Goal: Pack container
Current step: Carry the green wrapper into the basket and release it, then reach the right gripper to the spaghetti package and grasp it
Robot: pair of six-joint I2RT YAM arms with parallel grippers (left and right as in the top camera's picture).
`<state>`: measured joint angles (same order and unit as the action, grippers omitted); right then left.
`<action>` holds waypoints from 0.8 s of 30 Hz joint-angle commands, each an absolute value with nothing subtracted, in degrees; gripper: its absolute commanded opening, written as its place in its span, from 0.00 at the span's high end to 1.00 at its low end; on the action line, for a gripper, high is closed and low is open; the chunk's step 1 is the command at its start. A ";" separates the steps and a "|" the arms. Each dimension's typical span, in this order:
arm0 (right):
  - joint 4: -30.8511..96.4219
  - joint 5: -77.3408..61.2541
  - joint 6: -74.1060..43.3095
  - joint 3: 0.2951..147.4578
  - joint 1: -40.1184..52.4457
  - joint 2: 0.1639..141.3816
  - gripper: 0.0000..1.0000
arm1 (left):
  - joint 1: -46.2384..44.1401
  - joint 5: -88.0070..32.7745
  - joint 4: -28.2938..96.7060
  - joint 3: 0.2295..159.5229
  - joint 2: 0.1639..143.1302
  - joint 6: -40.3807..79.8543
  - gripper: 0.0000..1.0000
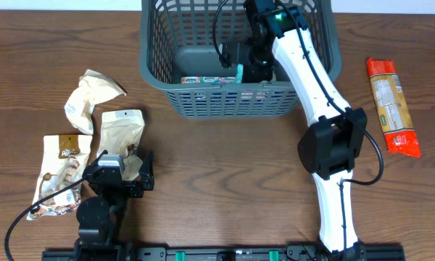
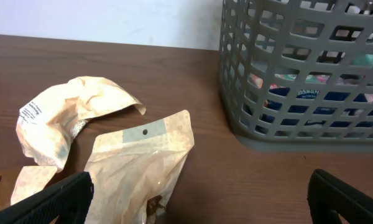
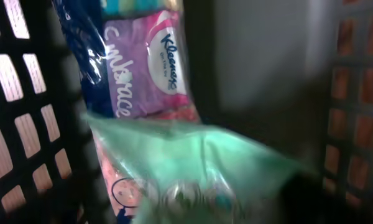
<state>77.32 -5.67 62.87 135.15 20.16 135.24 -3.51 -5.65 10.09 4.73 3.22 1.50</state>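
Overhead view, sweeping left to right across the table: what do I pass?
Left to right: printed snack pouch → crumpled beige bag → flat beige pouch → container → orange packet.

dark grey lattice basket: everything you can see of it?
The dark grey plastic basket stands upright on the brown wooden table, far middle. Lattice-grid walls, thick rim, solid floor, partly bare. Tissue packs, one pink-purple Kleenex, lie inside along its near wall. The white right arm reaches over the rim, right gripper low inside beside a teal packet. No packet outside touches it.
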 commanded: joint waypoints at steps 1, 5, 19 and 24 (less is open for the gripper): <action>77.38 -6.68 57.76 135.72 20.56 132.51 0.01 | -3.68 -6.02 10.61 3.33 3.25 1.39 0.01; 77.62 -4.08 50.61 139.13 20.14 128.09 0.01 | -3.68 -6.02 10.61 3.33 3.25 1.39 0.02; 73.56 4.29 18.28 151.17 -8.25 110.30 0.01 | -3.68 -6.02 10.61 3.33 3.25 1.39 0.01; 81.01 4.25 18.94 149.84 -20.95 111.83 0.01 | -3.68 -6.02 10.61 3.33 3.25 1.39 0.02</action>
<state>79.07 4.27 22.46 151.98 -16.53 107.90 -3.51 -5.65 10.09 4.73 3.22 1.50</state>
